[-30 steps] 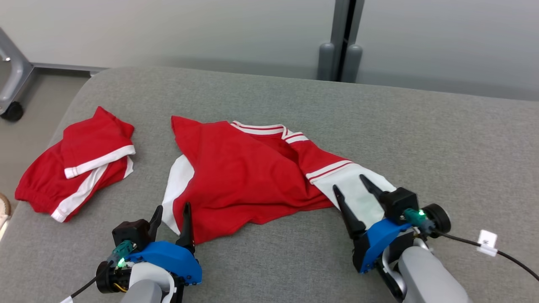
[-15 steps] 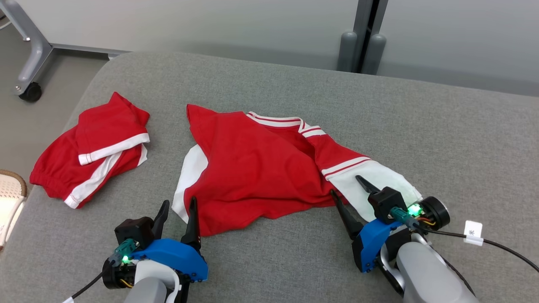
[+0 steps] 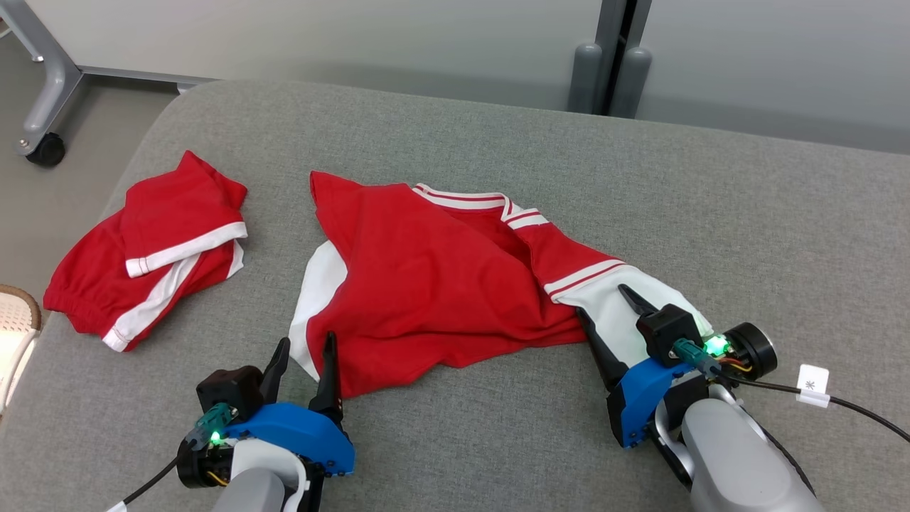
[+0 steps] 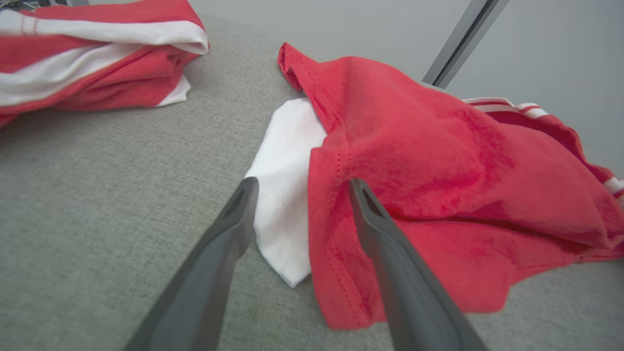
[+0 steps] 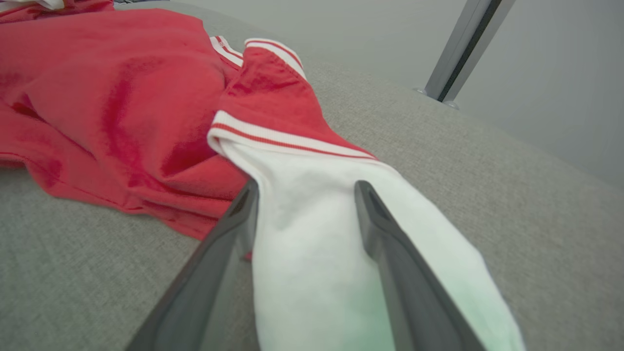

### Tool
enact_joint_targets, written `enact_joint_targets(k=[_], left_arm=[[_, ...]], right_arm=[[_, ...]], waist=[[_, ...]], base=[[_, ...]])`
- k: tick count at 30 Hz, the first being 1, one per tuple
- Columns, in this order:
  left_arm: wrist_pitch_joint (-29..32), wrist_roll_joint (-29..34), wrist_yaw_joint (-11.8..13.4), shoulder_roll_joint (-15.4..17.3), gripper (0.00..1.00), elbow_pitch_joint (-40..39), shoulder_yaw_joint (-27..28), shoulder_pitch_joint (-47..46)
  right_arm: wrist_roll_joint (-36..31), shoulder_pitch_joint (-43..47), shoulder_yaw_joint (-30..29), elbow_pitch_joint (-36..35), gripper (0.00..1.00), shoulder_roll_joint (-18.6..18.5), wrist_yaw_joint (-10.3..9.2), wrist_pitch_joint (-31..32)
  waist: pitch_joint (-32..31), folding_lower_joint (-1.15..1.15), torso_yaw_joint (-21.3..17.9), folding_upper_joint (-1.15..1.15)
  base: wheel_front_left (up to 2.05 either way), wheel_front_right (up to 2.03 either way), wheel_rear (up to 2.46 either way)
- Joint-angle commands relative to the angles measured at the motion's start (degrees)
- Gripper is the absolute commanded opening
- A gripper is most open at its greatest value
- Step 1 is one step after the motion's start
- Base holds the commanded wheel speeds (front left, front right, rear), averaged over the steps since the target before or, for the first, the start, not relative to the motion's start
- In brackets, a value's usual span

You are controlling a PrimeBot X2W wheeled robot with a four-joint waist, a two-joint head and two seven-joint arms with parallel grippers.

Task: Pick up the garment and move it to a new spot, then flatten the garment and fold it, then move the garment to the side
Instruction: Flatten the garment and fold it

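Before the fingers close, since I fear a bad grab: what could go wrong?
The left fingers straddle a red hem and white panel of the shirt; closing may pinch both layers. The right fingers straddle only the white sleeve, so lifting could leave the shirt bunched.

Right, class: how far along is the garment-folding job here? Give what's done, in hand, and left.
Done: one red-and-white striped cloth garment lies folded at the left. In hand: the crumpled red-and-white shirt lies unheld; the open left hand straddles its near hem, the open right hand its white sleeve. Left: grasping, moving, flattening, folding, setting aside.
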Motion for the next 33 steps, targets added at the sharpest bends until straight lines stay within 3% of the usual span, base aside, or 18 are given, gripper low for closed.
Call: enact_joint_targets(k=[1, 2, 3, 4, 9, 15, 25, 26, 27, 28, 33], left_arm=[[-0.2, -0.3, 0.1, 0.0, 1.0, -0.1, -0.1, -0.2], [-0.2, -0.4, 0.1, 0.0, 1.0, -0.1, -0.2, -0.2], [-0.2, -0.4, 0.2, 0.0, 1.0, -0.2, -0.3, -0.3], [-0.2, -0.4, 0.2, 0.0, 1.0, -0.3, -0.4, -0.2], [-0.2, -0.1, 0.3, 0.0, 1.0, -0.5, -0.4, 0.1], [-0.2, 0.4, 0.2, 0.0, 1.0, -0.2, 0.3, 1.0], [-0.2, 0.3, -0.2, 0.0, 1.0, -0.1, -1.1, 0.4], [-0.2, 0.2, -0.2, 0.0, 1.0, -0.2, -1.4, 0.1], [-0.2, 0.1, -0.2, 0.0, 1.0, -0.2, -1.7, -0.1], [-0.2, 0.1, -0.1, 0.0, 1.0, -0.3, -1.9, -0.4], [-0.2, 0.2, 0.2, 0.0, 1.0, -0.5, -1.7, -0.6]], right_arm=[[-0.5, -0.8, -0.1, -0.2, 0.66, -0.2, -0.02, 0.0], [-0.5, -0.8, -0.2, -0.3, 0.45, -0.2, -0.02, 0.0], [-0.5, -0.7, -0.2, -0.5, 0.13, -0.2, -0.02, 0.0], [0.0, -0.7, -0.1, -1.0, 0.0, -0.2, -0.02, 0.0], [1.8, -0.8, -1.2, -4.3, 0.0, -0.2, -0.02, 0.0], [5.1, -0.5, -7.8, -7.1, 0.0, -0.2, -0.02, 0.0], [3.6, -2.9, -18.7, -1.8, 0.0, -2.2, -0.02, 0.0], [2.7, -3.3, -19.9, -0.3, 0.06, -2.8, -0.02, 0.0], [2.1, -4.0, -21.3, 0.3, 0.4, -3.3, -0.02, 0.0], [0.9, -4.6, -22.7, 0.9, 1.0, -4.0, -0.02, 0.0], [-3.6, -5.7, -32.8, 0.8, 1.0, -4.9, -0.02, 0.0]], waist=[[0.0, 0.0, 0.0, 0.0], [0.0, 0.0, 0.0, 0.0], [0.0, 0.0, 0.0, 0.0], [0.0, 0.0, 0.0, 0.0], [0.0, 0.0, -0.4, 0.0], [-0.9, 0.0, -2.7, 0.0], [-0.1, 0.0, -4.4, 0.0], [0.3, 0.0, -4.2, 0.0], [0.6, 0.0, -3.9, 0.0], [1.0, 0.0, -3.6, 0.0], [2.3, 0.0, -2.8, 0.0]], base=[[0.0, 0.0, 0.0], [0.0, 0.0, 0.0], [0.0, 0.0, 0.0], [0.0, 0.0, 0.0], [0.0, 0.0, 0.0], [0.0, 0.0, 0.0], [0.0, 0.0, 0.0], [0.0, 0.0, 0.0], [0.0, 0.0, 0.0], [0.0, 0.0, 0.0], [0.0, 0.0, 0.0]])
